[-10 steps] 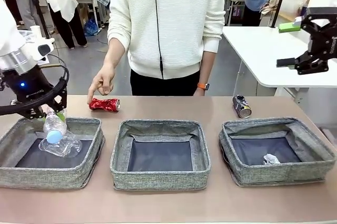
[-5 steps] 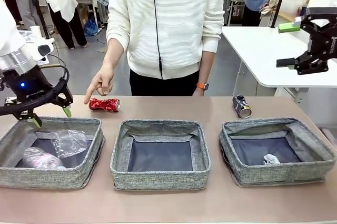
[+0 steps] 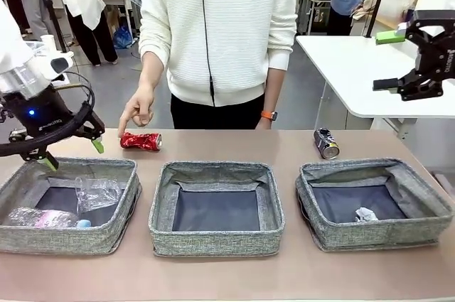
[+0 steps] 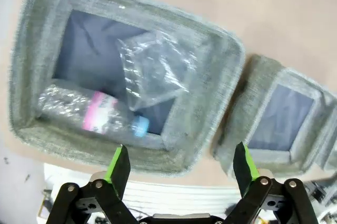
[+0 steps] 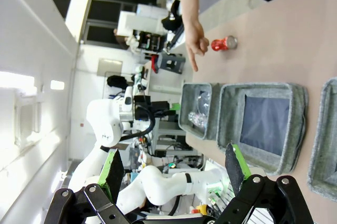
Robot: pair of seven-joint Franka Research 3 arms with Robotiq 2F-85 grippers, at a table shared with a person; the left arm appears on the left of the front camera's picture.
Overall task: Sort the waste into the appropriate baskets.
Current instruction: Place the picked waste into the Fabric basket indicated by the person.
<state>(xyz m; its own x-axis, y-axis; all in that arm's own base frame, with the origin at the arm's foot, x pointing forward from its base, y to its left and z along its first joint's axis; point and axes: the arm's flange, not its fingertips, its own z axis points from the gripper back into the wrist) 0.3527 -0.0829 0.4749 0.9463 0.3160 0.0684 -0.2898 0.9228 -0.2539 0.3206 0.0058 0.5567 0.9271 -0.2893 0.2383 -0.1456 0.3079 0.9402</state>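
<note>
Sorted so far: the clear plastic bottle point(image 3: 43, 218) and the clear plastic cup point(image 3: 96, 192) lie in the left basket point(image 3: 71, 239), the bottle along its near wall. The crumpled white paper ball point(image 3: 366, 214) sits in the right basket point(image 3: 370, 238).
Left to sort: two cans are out on the table point(image 3: 213, 273). The middle basket point(image 3: 213, 241) shows a bare dark bottom. By this count the job looks a little past halfway.
Left gripper point(image 3: 73, 154): jaws spread wide and holding nothing, it hangs over the far left corner of the left basket.
Right gripper point(image 3: 387, 60): also open and empty, it is raised high off the table's right edge.
Crushed red can point(image 3: 141, 141): it lies on its side near the table's far edge, just beyond the left basket's far right corner and a short way to the right of the left gripper.
Dark can point(image 3: 326, 143): it lies on its side near the far edge behind the right basket, well below the right gripper and to its left.
Person's hand point(image 3: 137, 111): it points down just above the red can, apart from it.
</note>
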